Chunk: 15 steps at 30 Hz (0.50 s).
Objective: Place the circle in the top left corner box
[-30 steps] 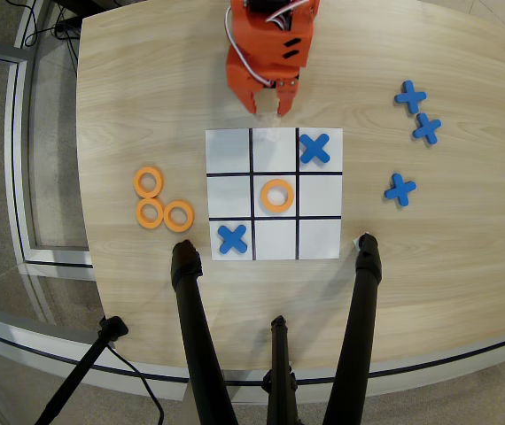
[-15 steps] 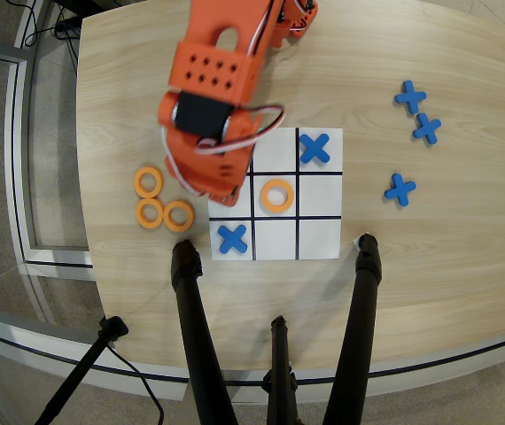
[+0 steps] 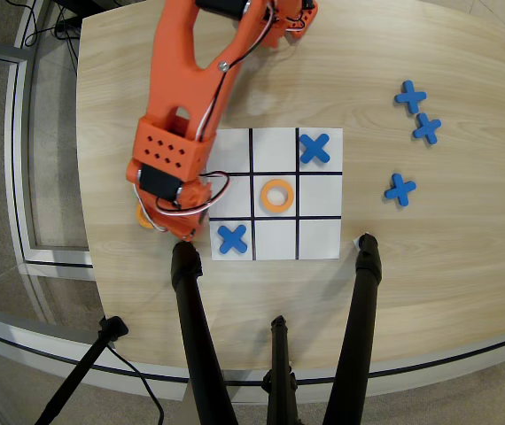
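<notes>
On my wooden table (image 3: 128, 80) lies the paper grid (image 3: 320, 237). The orange arm (image 3: 182, 97) reaches to about eight o'clock of it, hiding its gripper (image 3: 180, 232); finger spread I cannot tell. Beneath it, one orange ring (image 3: 143, 217) peeks out. The top left corner box (image 3: 320, 237) lies bare.

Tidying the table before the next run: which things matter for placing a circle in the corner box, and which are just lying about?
In the job: orange ring half hidden under the arm; empty corner cell farthest from the base; paper grid.
Lying about: three blue crosses off the grid; black tripod legs.
</notes>
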Each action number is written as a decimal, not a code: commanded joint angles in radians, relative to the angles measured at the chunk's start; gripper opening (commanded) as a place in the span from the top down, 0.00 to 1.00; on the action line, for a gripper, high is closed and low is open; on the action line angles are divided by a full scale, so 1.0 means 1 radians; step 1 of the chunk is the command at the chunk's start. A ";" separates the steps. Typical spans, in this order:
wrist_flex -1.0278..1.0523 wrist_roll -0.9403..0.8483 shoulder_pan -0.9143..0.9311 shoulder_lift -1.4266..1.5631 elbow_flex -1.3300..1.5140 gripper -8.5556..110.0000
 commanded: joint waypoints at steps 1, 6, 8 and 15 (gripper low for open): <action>-0.011 0.009 0.002 -0.011 -0.051 0.81; -0.011 0.012 -0.005 -0.037 -0.048 0.81; -0.011 0.014 -0.009 -0.052 -0.052 0.81; -0.008 0.020 -0.012 -0.124 -0.114 0.81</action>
